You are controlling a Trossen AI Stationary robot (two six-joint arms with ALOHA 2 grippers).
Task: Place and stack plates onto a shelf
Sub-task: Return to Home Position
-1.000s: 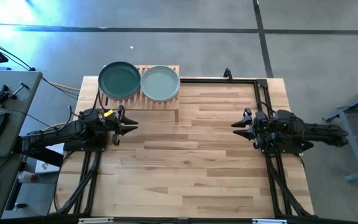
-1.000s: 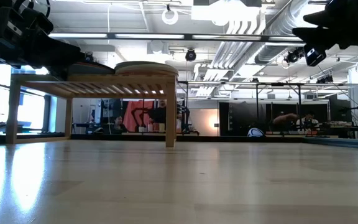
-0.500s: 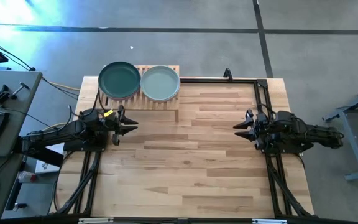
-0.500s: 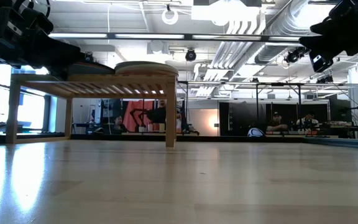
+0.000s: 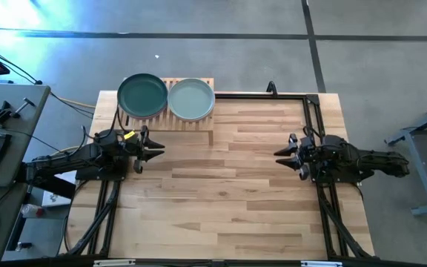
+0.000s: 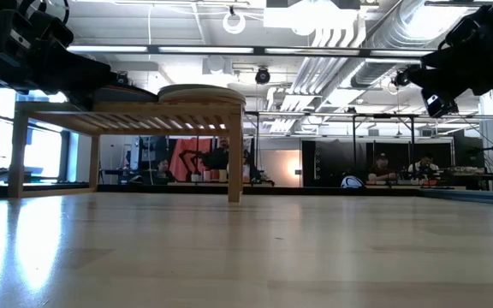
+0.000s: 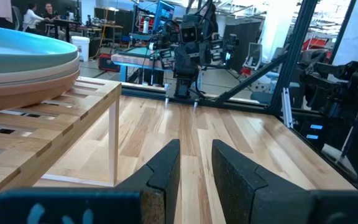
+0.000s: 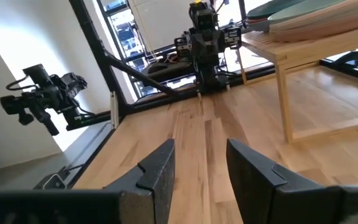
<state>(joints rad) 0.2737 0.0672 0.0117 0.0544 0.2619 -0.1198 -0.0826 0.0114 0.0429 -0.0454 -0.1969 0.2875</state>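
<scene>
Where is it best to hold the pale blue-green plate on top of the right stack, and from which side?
Pinch the pale blue-green plate by its rim on the side facing the table, likely approaching low from there. It lies flat and shallow, and the dark teal plate crowds its left edge.

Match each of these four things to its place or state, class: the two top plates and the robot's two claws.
1 dark teal plate
2 pale blue-green plate
3 left claw
4 right claw

a open, over the table's right side
b tops the shelf's left stack
c open, near the shelf
d tops the shelf's right stack

Pairs: 1b, 2d, 3c, 4a
</scene>
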